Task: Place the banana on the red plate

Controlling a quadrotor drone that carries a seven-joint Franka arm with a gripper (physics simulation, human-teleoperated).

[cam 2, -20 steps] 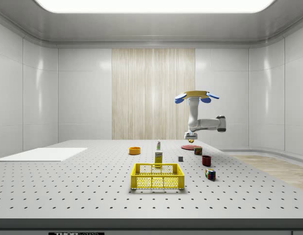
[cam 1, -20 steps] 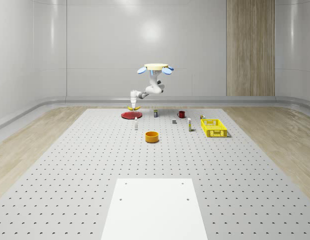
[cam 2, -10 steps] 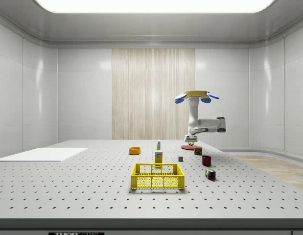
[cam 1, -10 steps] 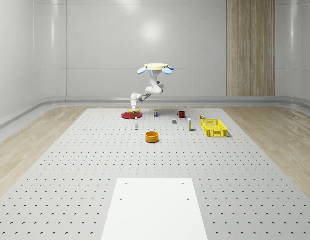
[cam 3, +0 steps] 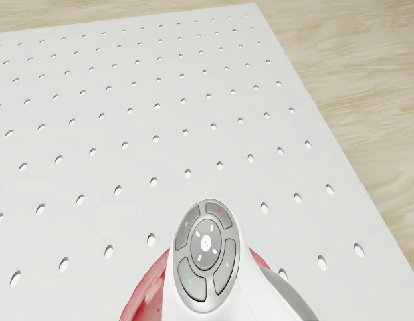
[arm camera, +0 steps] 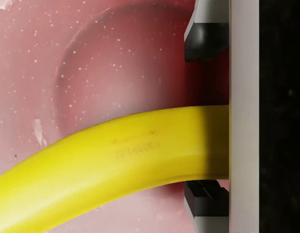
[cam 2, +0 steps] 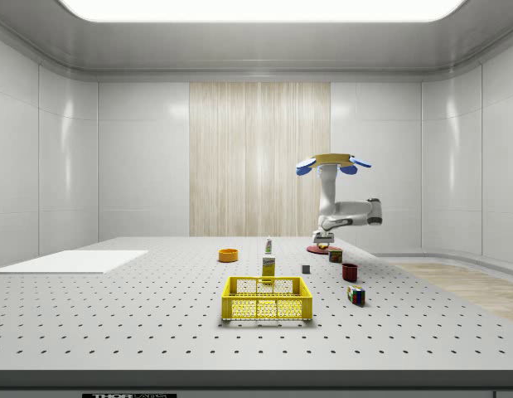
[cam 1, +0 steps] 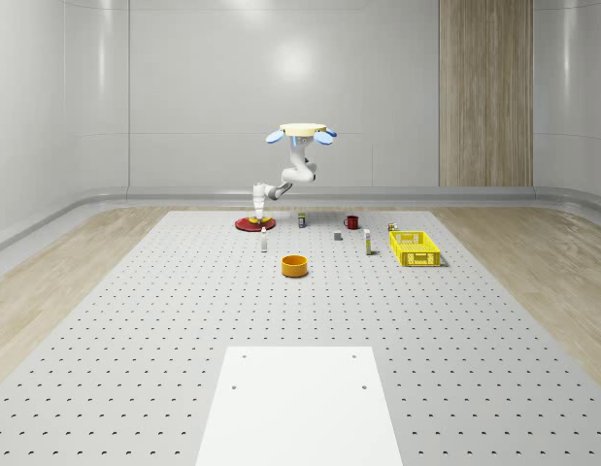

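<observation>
The yellow banana [arm camera: 116, 160] lies on the red plate [arm camera: 111, 63] in the wrist view. My gripper [arm camera: 203, 119] straddles the banana's middle, open. One black fingertip [arm camera: 203, 39] stands clear of the peel, and the other sits right at the banana's edge. In the whole-scene view the gripper [cam 1: 258, 215] points down just above the red plate [cam 1: 250, 226] at the table's far end. The drone [cam 1: 302, 131] hovers above and to the right of the plate. The side view has the gripper [cam 2: 324, 241] low over the plate [cam 2: 316, 249]. In the drone view the arm's wrist [cam 3: 205, 261] covers part of the plate [cam 3: 148, 297].
An orange bowl [cam 1: 294, 265] and a small bottle [cam 1: 264, 244] stand nearer than the plate. To the right are a can [cam 1: 302, 220], a dark red mug [cam 1: 351, 222], a grey cube [cam 1: 338, 235] and a yellow basket [cam 1: 415, 249]. A white sheet [cam 1: 300, 403] lies nearest.
The arm has lowered the banana onto the red plate. The fingers have spread apart from it. The drone has held its place.
</observation>
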